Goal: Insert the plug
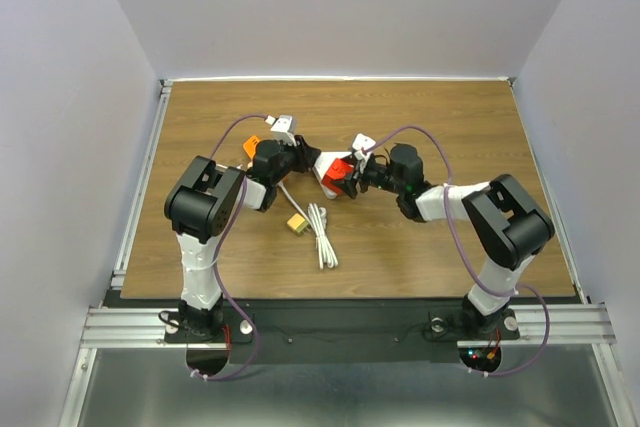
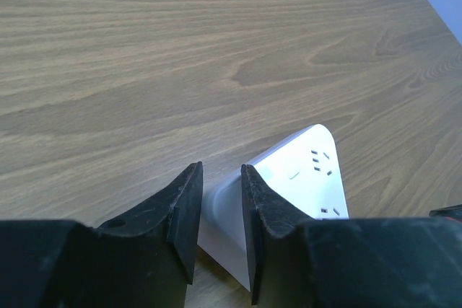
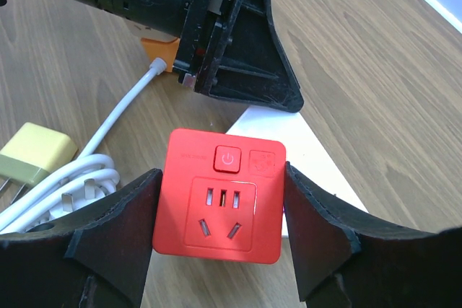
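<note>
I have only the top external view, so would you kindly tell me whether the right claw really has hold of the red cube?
Observer: Yes; the right wrist view shows the fingers of the right claw pressed against both sides of the red cube.
Operator: Thank you. What is the left claw on?
Observer: In the left wrist view the left claw has its fingers closed snugly on either side of one edge of a white socket block.
</note>
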Robot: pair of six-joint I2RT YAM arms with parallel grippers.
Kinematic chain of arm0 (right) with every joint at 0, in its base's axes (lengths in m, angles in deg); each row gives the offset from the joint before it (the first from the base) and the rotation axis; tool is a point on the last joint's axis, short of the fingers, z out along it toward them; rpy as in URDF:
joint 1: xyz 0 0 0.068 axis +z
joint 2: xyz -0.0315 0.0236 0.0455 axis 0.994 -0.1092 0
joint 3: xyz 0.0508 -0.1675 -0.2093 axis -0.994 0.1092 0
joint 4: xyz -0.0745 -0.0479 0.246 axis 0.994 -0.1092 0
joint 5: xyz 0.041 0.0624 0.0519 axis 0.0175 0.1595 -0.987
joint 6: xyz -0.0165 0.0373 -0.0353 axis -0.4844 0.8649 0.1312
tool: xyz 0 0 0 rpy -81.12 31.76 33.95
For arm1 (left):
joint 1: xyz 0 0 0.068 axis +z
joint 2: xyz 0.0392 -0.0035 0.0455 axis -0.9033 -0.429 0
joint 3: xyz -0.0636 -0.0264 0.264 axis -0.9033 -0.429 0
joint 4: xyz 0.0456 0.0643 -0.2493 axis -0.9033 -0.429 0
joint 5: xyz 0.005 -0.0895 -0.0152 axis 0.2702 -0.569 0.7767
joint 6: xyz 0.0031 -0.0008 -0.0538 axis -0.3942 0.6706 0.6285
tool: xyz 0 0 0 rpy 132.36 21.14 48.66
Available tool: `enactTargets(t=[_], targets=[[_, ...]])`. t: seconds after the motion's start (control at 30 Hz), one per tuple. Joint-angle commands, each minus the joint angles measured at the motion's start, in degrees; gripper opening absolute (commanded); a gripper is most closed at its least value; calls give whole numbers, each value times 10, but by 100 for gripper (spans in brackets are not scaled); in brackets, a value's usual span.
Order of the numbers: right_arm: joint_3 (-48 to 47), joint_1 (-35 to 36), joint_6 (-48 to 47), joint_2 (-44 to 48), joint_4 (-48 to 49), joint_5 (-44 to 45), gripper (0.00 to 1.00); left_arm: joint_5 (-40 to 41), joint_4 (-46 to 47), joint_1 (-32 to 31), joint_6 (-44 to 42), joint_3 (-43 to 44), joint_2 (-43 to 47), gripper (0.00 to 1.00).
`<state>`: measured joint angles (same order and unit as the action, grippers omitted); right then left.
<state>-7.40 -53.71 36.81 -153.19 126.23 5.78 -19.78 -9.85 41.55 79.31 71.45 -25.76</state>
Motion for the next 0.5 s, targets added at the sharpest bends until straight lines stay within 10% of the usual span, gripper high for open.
enactTargets(t=[0.0, 0.47], targets=[[-26, -3, -8, -23, -13, 38, 1, -12, -40, -9, -13, -17, 7, 31], [-13, -4, 29, -45, -25, 68, 0, -26, -46, -24, -20, -22, 12, 30]])
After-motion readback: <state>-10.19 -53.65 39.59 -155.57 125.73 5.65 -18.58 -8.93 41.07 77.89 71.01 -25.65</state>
